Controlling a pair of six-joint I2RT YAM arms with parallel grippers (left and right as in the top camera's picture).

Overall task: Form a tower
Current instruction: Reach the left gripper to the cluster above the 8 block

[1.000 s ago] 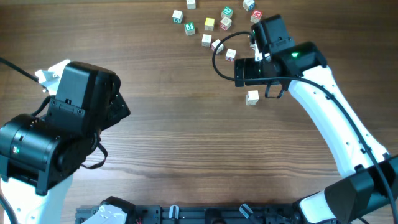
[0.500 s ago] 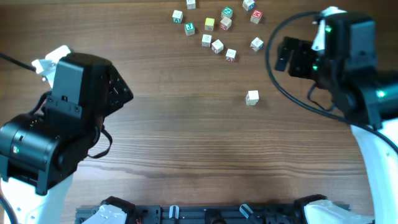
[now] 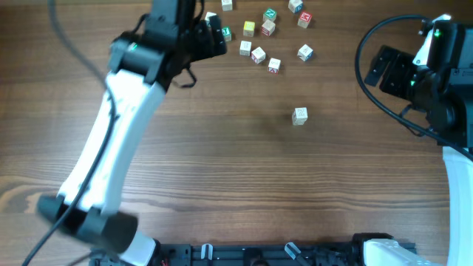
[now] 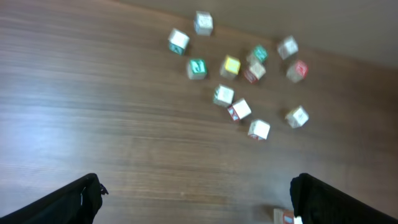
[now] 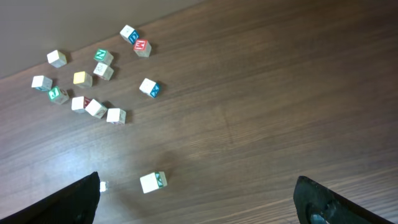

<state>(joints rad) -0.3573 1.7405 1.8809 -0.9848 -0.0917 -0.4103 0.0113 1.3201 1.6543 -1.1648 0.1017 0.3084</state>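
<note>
the tower point(image 3: 299, 116) stands alone near the middle of the wooden surface point(image 3: 222, 170), apart from the scattered cubes behind it and touching none of them. from overhead only its top face shows, so how many cubes it holds cannot be told there.

the left fingers point(image 4: 68, 202) are spread wide with nothing between them. in the left wrist view the tower point(image 4: 283, 216) is only a sliver at the bottom edge, just inside the finger on the picture's right – not touched.

the right fingers point(image 5: 323, 202) are likewise spread wide and grasp nothing. in the right wrist view the tower point(image 5: 153, 182) lies between the two fingers, nearer the one on the picture's left, with bare wood around it. overhead, the right arm's end point(image 3: 386, 68) sits well off to the side of the tower.

counted: one tower, and twelve loose letter cubes point(image 3: 258, 54) in a cluster along the far edge – among them one with a yellow face point(image 3: 249, 28), some with green marks, some red. the left arm point(image 3: 122, 111) covers part of one cube.
</note>
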